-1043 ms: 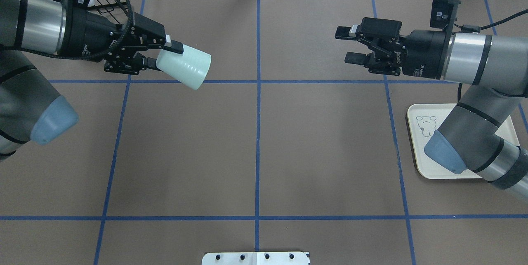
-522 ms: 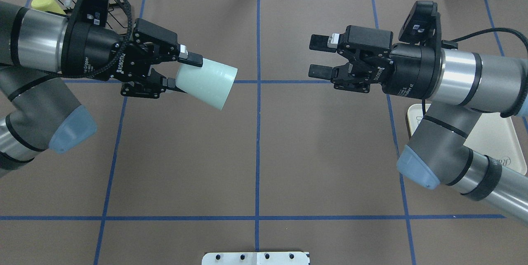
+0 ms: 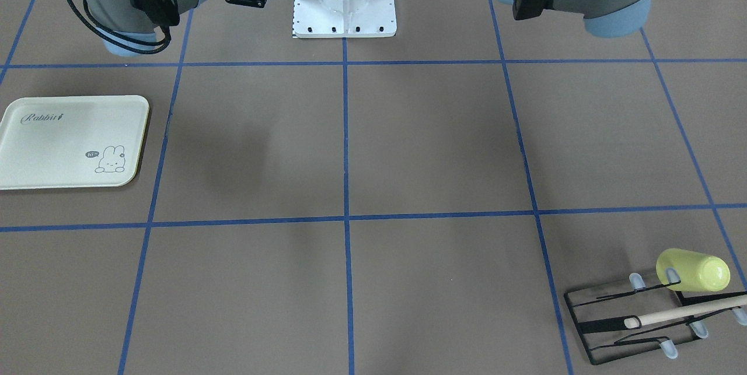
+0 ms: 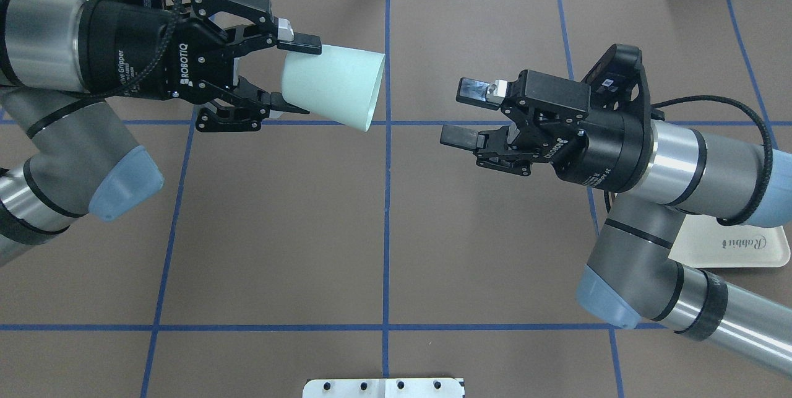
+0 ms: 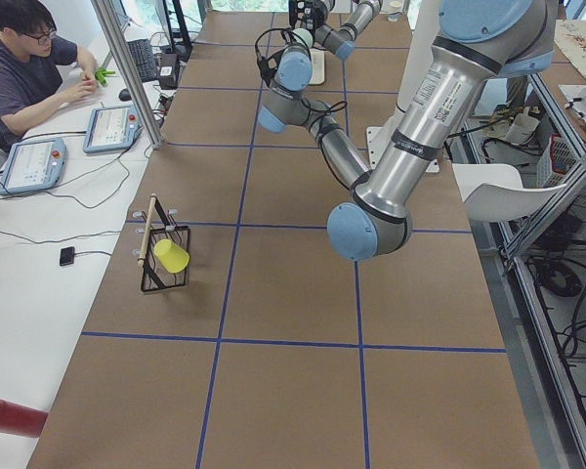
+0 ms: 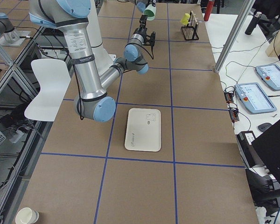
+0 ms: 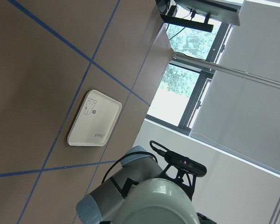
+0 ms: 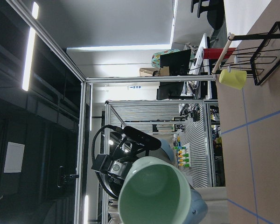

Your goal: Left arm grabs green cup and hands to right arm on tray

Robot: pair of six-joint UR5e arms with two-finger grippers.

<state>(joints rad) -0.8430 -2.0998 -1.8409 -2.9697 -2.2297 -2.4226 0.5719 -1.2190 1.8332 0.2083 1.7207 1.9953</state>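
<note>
Plastic, thin-walled and light, was my reading of the green cup (image 4: 334, 85) in the overhead view: stiff enough for a side pinch but smooth enough to slip, so its free, wide end looked the place to take. It hung sideways in the air, its narrow base pinched by the left gripper (image 4: 298, 79). The right gripper (image 4: 464, 112) faced its mouth with fingers spread, well apart from it. The tray (image 4: 730, 243) lay partly under the right arm (image 4: 637, 249). The front-facing view showed a plain, pale mint tumbler, slightly tapered. The right wrist view looked straight into its open mouth.
</note>
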